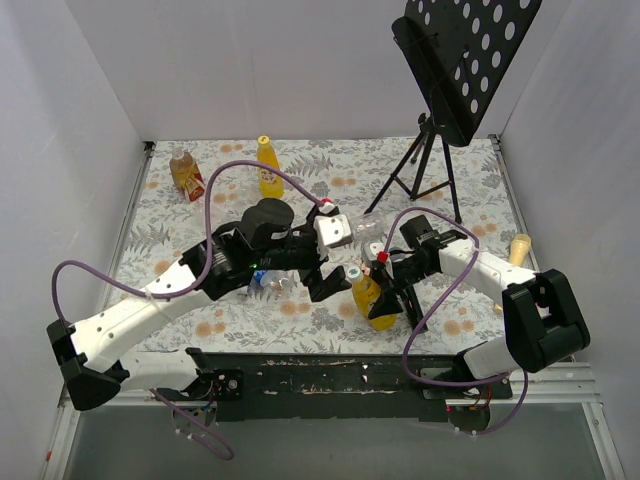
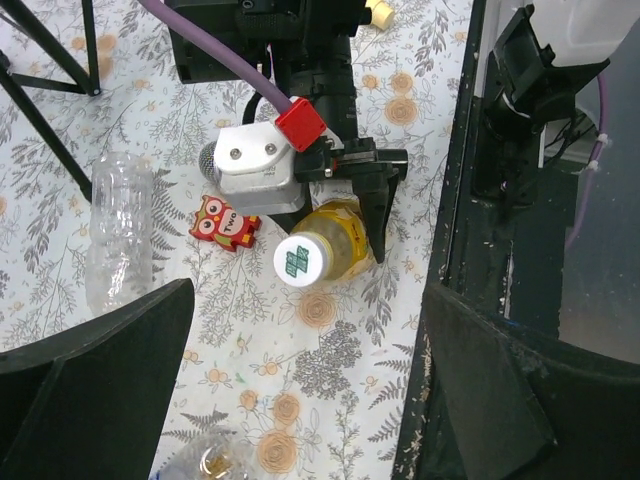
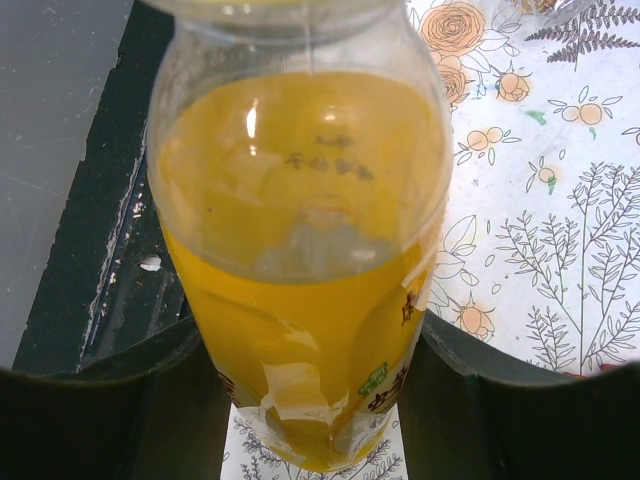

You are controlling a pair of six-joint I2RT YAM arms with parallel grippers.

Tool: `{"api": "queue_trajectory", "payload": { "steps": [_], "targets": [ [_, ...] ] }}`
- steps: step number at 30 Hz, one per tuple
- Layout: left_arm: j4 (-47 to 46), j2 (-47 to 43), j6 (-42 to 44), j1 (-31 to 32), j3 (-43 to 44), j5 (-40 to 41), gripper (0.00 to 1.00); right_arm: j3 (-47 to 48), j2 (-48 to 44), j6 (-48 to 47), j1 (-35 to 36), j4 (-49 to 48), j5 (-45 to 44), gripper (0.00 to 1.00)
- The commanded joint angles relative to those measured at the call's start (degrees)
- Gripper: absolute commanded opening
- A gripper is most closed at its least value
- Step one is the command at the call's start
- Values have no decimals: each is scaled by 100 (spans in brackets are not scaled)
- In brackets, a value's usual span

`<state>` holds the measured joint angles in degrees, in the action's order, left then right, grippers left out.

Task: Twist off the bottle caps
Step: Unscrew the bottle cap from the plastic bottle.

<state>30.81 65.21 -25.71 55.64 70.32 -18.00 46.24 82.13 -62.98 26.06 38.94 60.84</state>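
A yellow juice bottle [image 1: 374,303] is held tilted near the table's front edge, and my right gripper [image 1: 388,300] is shut on its body. In the right wrist view the bottle [image 3: 300,260] fills the gap between both fingers [image 3: 90,420]. Its white cap [image 2: 303,260] with a green mark sits on the neck. My left gripper [image 2: 300,400] is open and holds nothing, and the cap lies beyond its fingertips. From above, the left gripper [image 1: 336,278] hangs just left of the cap [image 1: 355,272]. A second yellow bottle [image 1: 269,170] and a brown bottle [image 1: 186,172] stand at the back.
A clear bottle [image 2: 118,235] lies on the floral cloth beside a red owl figure [image 2: 226,222]. Another clear bottle [image 2: 208,460] lies under the left wrist. A black music stand [image 1: 455,70] on a tripod rises at the back right. The table's black front edge [image 2: 470,260] is close.
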Motion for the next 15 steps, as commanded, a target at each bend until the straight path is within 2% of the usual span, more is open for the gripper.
{"api": "queue_trajectory", "payload": {
  "steps": [1,15],
  "targets": [
    [224,281,462,-176,359,-467,98,34,-162,-92,30,61,148,6],
    [153,1063,664,-879,728,-1627,98,34,-153,-118,48,70,139,6]
  ]
}}
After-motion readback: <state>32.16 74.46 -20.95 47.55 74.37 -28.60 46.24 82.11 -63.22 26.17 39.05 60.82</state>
